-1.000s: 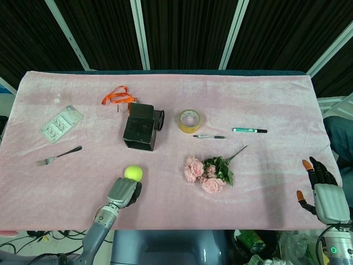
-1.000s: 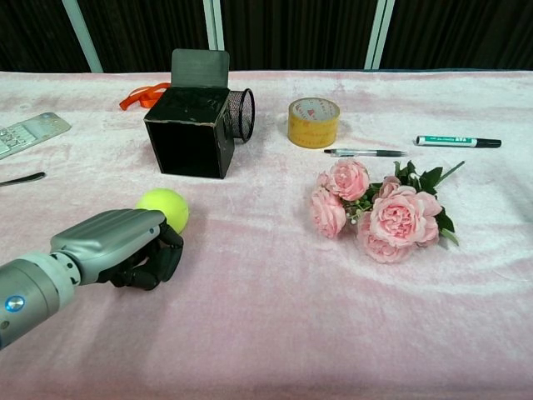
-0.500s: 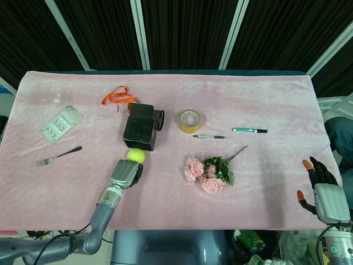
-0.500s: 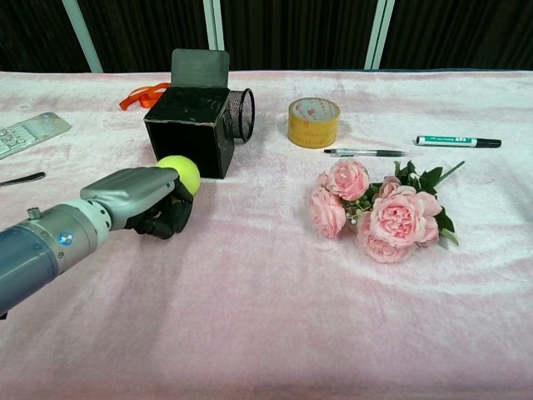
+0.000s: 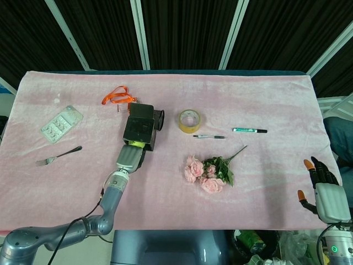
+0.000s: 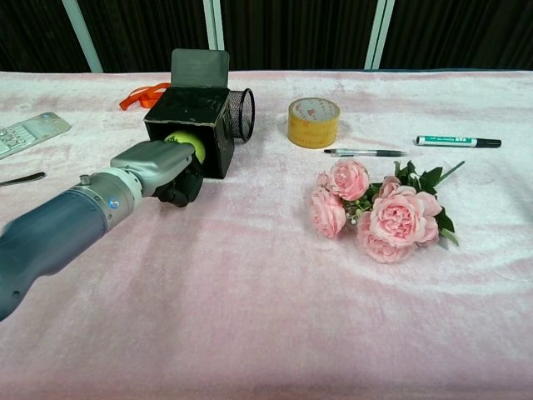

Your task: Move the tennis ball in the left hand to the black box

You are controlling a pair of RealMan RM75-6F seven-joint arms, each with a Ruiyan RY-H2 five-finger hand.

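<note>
Forward to twelve o'clock goes the left hand (image 6: 162, 167), clamped on the tennis ball (image 6: 185, 142), reaching the black box (image 6: 193, 125) mouth for release.

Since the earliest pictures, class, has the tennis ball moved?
Yes. The left hand has carried the tennis ball away from the robot, up to the open front of the black box.

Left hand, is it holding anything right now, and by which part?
The left hand holds the tennis ball at the mouth of the black box, fingers curled around its near and under side. The right hand holds nothing.
</note>
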